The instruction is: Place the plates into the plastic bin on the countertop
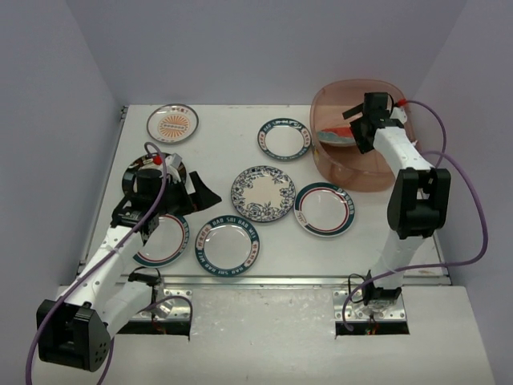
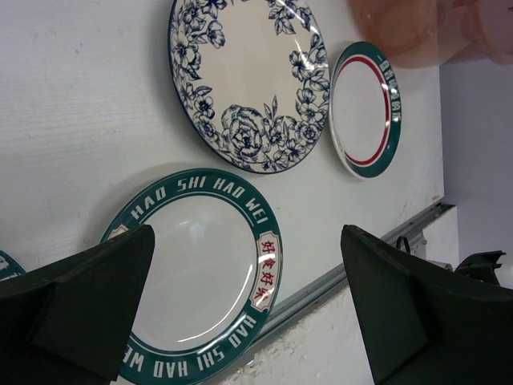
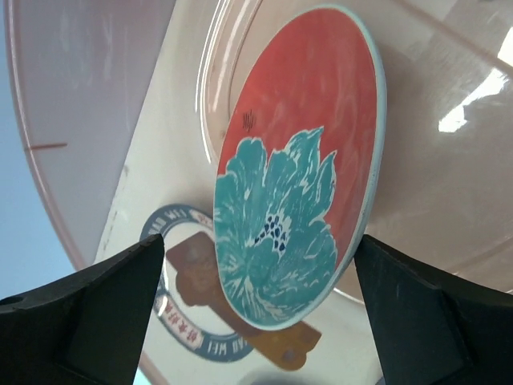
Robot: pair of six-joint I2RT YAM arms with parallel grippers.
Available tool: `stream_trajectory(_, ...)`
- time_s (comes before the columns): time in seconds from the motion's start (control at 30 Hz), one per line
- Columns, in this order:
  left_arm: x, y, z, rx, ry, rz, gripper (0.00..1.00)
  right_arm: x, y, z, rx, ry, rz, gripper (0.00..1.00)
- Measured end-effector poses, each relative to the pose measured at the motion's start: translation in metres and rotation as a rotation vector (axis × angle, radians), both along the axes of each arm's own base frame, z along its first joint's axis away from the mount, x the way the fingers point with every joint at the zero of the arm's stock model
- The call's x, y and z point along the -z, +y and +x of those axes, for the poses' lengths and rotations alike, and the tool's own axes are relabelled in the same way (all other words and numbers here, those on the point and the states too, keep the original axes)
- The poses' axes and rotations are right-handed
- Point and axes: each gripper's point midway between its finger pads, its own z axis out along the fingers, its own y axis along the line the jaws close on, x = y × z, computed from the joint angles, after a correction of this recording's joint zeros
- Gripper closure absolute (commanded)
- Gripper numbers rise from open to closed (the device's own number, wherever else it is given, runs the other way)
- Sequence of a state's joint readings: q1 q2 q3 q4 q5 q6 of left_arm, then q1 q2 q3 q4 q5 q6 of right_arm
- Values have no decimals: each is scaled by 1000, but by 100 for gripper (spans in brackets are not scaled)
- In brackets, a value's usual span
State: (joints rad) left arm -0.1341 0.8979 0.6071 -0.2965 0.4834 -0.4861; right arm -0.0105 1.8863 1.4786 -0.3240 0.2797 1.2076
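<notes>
The plastic bin (image 1: pixel 377 170) stands at the back right of the countertop (image 1: pixel 224 160). Inside it a red-teal plate (image 3: pixel 304 152) leans tilted against the wall, between the fingers of my open right gripper (image 3: pixel 258 241), which do not touch it. Other plates lie on the countertop: orange sunburst (image 1: pixel 172 123), green-rimmed (image 1: pixel 284 139), blue floral (image 1: pixel 263 193), green-and-red rimmed (image 1: pixel 324 208), and a lettered green-rimmed one (image 2: pixel 200 273). My left gripper (image 2: pixel 247 233) hangs open and empty above that lettered plate.
A metal rail (image 1: pixel 264 281) runs along the front edge. Another green-rimmed plate (image 1: pixel 167 241) lies partly under the left arm, and a dark-rimmed one (image 1: pixel 175 170) shows behind the left wrist. White walls close the left and back sides.
</notes>
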Motion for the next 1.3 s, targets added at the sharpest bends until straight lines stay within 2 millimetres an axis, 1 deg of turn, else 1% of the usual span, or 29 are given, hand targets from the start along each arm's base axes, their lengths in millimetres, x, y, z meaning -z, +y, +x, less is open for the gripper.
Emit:
stream_trajectory(0.03, 4, 0, 1, -4, 16, 2, 0, -1, 3, 1, -11, 13, 16, 1)
stream_trajectory(0.1, 8, 1, 2, -10, 36, 3, 0, 3, 10, -1, -21, 57, 56, 1)
stream_trajectory(0.2, 9, 1, 2, -19, 43, -1, 0, 21, 18, -7, -37, 156, 117, 1)
stream_trajectory(0.27, 9, 1, 3, -23, 44, -1, 0, 36, 23, -13, -49, 225, 145, 1)
stream_trajectory(0.37, 11, 2, 4, -34, 54, -1, 0, 53, 26, -28, -55, 294, 171, 1)
stream_trajectory(0.47, 13, 3, 9, -54, 75, 1, 0, 57, 28, -37, -59, 320, 179, 1)
stream_trajectory(0.53, 13, 4, 16, -67, 87, 3, 0, 51, 31, -40, -67, 316, 181, 1)
stream_trajectory(0.6, 14, 4, 27, -83, 103, 6, 0, 38, 33, -43, -81, 289, 178, 1)
stream_trajectory(0.67, 16, 3, 41, -100, 118, 6, 0, 17, 37, -51, -104, 241, 173, 1)
stream_trajectory(0.7, 17, 2, 48, -105, 127, 5, 0, 4, 41, -54, -125, 200, 165, 1)
stream_trajectory(0.8, 22, -3, 74, -114, 150, 4, 0, -43, 56, -68, -208, 48, 141, 1)
stream_trajectory(0.87, 27, -9, 91, -104, 172, 8, 0, -79, 69, -72, -289, -66, 117, 1)
stream_trajectory(0.93, 31, -18, 120, -78, 175, 10, 0, -117, 85, -77, -400, -204, 94, 1)
stream_trajectory(1.0, 38, -27, 145, -43, 175, 12, 3, -149, 98, -90, -524, -325, 58, 1)
stream_trajectory(1.07, 50, -36, 166, 1, 185, 17, 8, -175, 114, -112, -671, -422, 22, 1)
stream_trajectory(1.13, 68, -43, 182, 40, 203, 26, 13, -194, 127, -134, -806, -492, -10, 1)
stream_trajectory(1.2, 93, -47, 184, 79, 251, 46, 21, -205, 143, -157, -955, -560, -25, 1)
stream_trajectory(1.23, 104, -48, 182, 97, 278, 55, 28, -204, 150, -169, -1020, -581, -25, 1)
stream_trajectory(1.3, 124, -52, 177, 141, 328, 60, 32, -192, 162, -195, -1137, -589, -5, 1)
